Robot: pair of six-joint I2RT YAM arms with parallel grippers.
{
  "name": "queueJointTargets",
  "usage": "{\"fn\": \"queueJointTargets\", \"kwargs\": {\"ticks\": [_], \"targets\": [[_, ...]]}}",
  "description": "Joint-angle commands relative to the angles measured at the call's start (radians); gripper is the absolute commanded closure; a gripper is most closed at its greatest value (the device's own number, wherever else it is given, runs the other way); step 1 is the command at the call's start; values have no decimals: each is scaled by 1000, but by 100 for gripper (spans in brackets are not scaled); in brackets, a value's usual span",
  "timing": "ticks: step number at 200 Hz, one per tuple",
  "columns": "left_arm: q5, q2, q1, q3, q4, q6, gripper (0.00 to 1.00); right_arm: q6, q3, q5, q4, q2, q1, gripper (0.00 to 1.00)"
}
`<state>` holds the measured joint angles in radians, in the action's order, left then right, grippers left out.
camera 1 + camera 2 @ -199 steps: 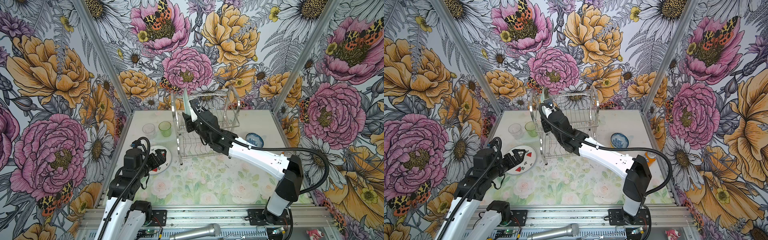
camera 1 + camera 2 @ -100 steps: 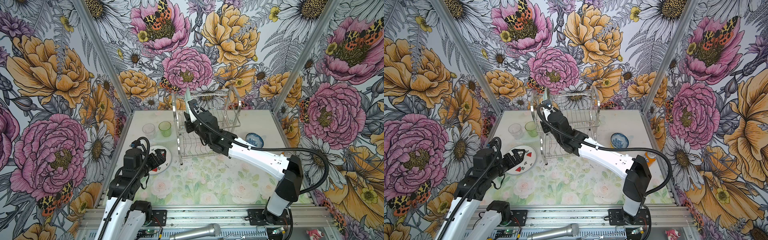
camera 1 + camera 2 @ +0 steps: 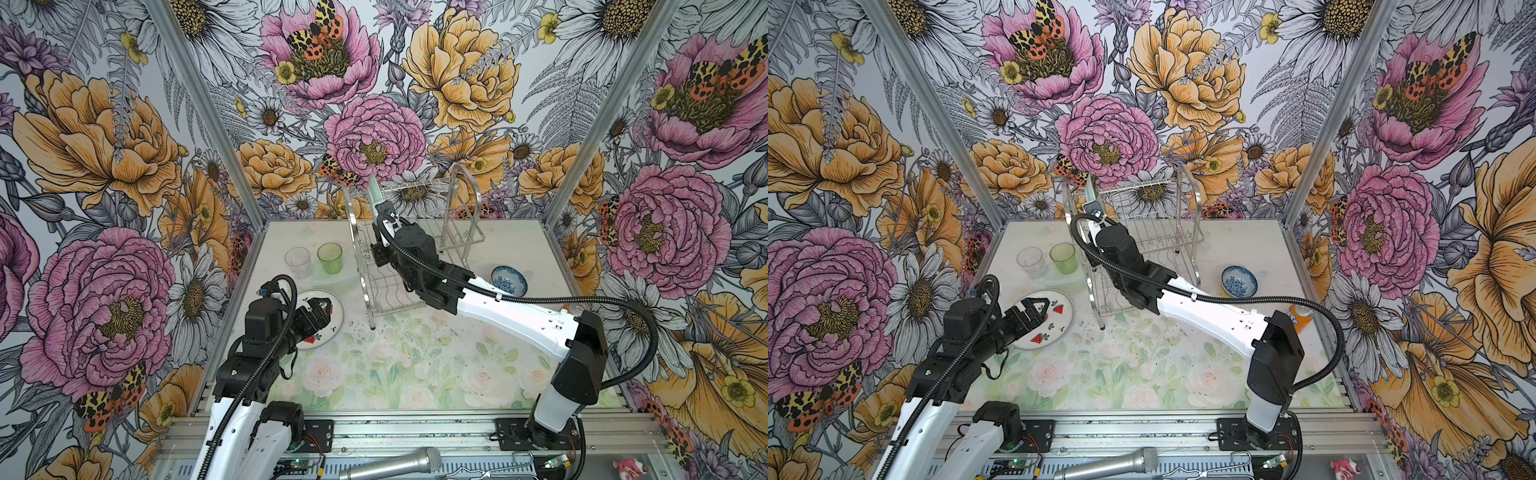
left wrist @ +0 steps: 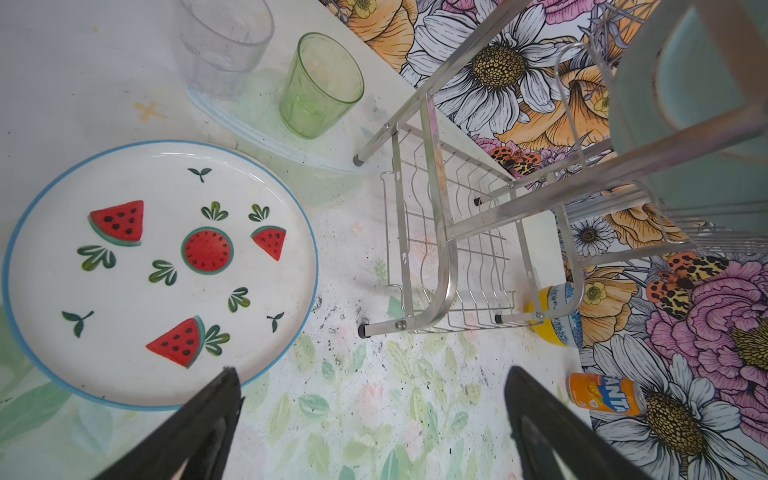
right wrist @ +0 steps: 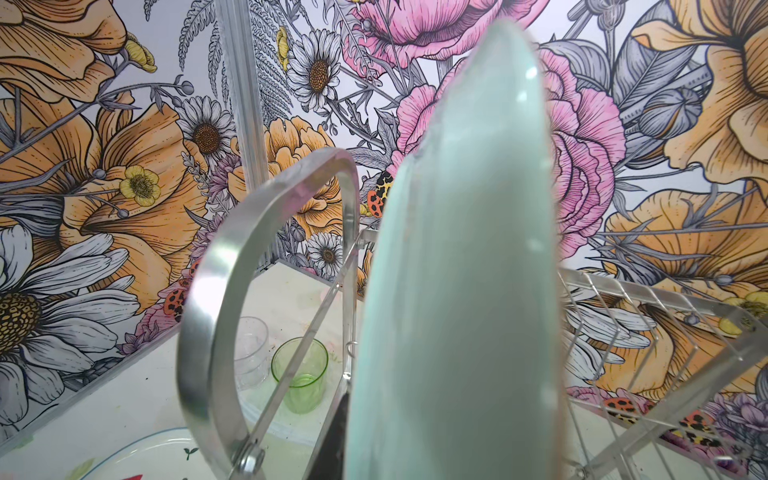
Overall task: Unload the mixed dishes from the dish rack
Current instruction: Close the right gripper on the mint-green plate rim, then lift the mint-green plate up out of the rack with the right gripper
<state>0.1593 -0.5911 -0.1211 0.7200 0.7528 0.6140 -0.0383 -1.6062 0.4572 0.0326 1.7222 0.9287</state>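
I work in a robot test booth, not a home: floral printed panels (image 3: pixel 374 104) on aluminium posts (image 3: pixel 208 112) close the left, right and far sides. My arms (image 3: pixel 519 324) bolt to a slotted rail (image 3: pixel 415 432) at the near edge beside a microphone (image 3: pixel 390 461). A dish rack (image 3: pixel 451 232) stands on the flowered tabletop (image 3: pixel 395 365).
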Motion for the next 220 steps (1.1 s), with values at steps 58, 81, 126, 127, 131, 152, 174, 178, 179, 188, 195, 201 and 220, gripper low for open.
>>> {"fn": "queueJointTargets", "kwargs": {"ticks": [58, 81, 126, 127, 131, 152, 174, 178, 179, 188, 195, 201, 220], "targets": [[31, 2, 12, 14, -3, 1, 1, 82, -48, 94, -152, 10, -6, 100], [31, 8, 15, 13, -3, 1, 1, 103, -55, 109, -176, 30, -11, 100], [34, -2, 20, 16, -2, -8, 1, 124, -87, 211, -184, 69, -18, 100], [34, -4, 20, 16, -2, -8, 1, 124, -88, 214, -184, 69, -18, 100], [36, -6, 20, 18, -2, -11, 1, 125, -89, 226, -184, 71, -20, 100], [38, -15, 23, 24, -3, -19, 1, 124, -87, 271, -191, 73, -32, 100], [34, -17, 29, 22, -3, -20, 1, 122, -84, 320, -197, 73, -45, 100], [34, -18, 31, 22, -3, -21, 1, 122, -83, 323, -197, 72, -47, 100], [34, -18, 31, 22, -3, -21, 1, 123, -83, 324, -197, 71, -48, 100], [34, -19, 33, 20, -3, -25, 1, 122, -81, 330, -197, 69, -54, 100], [35, -18, 36, 19, -3, -25, 1, 122, -78, 337, -197, 68, -58, 100], [34, -18, 37, 18, -3, -24, 1, 121, -77, 342, -197, 66, -62, 100], [35, -18, 42, 15, -3, -24, 1, 123, -71, 362, -196, 58, -75, 100]]}}
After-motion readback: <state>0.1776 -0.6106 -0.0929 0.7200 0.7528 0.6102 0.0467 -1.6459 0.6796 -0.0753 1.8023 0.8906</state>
